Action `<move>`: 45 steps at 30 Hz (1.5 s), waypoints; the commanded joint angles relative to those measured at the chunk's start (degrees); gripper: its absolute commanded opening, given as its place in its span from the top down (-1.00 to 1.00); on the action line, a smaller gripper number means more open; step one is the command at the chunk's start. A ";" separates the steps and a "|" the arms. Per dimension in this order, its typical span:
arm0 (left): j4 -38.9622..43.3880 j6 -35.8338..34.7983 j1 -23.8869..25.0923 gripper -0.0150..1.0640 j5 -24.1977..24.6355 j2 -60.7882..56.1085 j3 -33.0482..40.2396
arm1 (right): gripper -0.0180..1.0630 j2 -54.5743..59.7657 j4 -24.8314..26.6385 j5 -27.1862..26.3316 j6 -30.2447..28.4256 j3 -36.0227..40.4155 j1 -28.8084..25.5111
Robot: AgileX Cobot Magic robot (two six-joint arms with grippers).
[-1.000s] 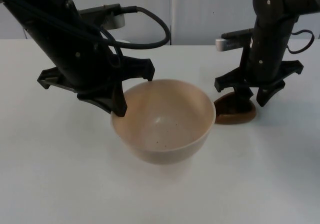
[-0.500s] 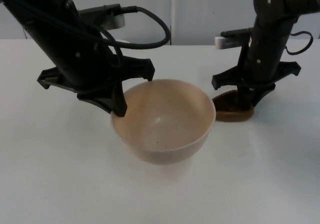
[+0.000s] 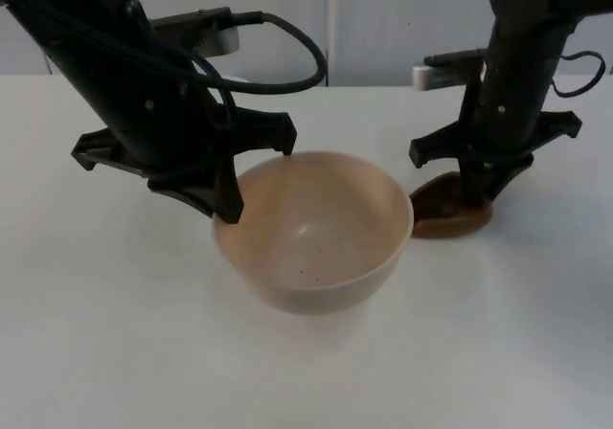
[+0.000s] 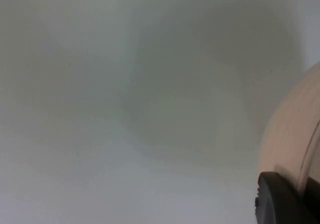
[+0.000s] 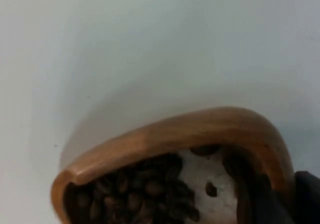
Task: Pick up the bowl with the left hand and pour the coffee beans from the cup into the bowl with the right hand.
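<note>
The left hand (image 3: 230,194) grips the bowl (image 3: 316,233) by its left rim, one finger inside and one outside; whether the bowl is clear of the surface (image 3: 115,333) is hard to tell. The right hand (image 3: 474,194) is closed on the rim of the cup (image 3: 450,216), which sits just beside the bowl with its beans (image 5: 145,194) inside. Lifting the cup and pouring remain, judging by the nearly bare bowl.

Bowl and cup, mid-table.
Beige bowl (image 3: 313,230) upright, inside bare apart from a few dark specks. Just right of it, brown wooden cup (image 3: 450,209) holds coffee beans (image 5: 145,191).
</note>
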 commanded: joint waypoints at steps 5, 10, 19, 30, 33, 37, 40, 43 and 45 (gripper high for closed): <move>-0.66 -0.08 -0.28 0.98 -0.84 -0.08 -0.30 | 0.97 -4.69 -0.33 0.85 -0.87 0.18 -0.09; -0.66 -0.08 -0.28 0.98 -0.84 -0.08 -0.30 | 0.97 -9.90 -0.23 4.44 -2.75 0.18 -0.09; -0.41 0.05 -0.28 0.98 -0.69 -0.08 -0.30 | 0.97 -19.25 1.18 11.71 -6.35 0.18 -0.09; -0.41 0.05 -0.28 0.98 -0.59 -0.08 -0.30 | 0.97 -29.86 2.66 13.08 -8.64 0.29 -0.09; -0.41 0.05 -0.28 0.98 -0.47 -0.08 -0.30 | 0.97 -31.45 2.66 13.08 -8.53 0.29 -0.09; -0.66 0.05 -0.28 0.98 -0.47 -0.08 -0.30 | 0.97 -32.58 3.12 13.08 -8.29 0.29 0.03; -0.66 0.05 -0.28 0.98 -0.47 -0.08 -0.30 | 0.97 -32.67 4.53 13.08 -8.29 0.29 0.03; -0.66 0.05 -0.28 0.98 -0.47 -0.08 -0.30 | 0.97 -32.67 5.69 13.08 -8.15 0.29 0.14; -0.66 0.05 -0.28 0.98 -0.47 -0.08 -0.30 | 0.97 -32.67 5.01 13.08 -6.95 0.29 0.73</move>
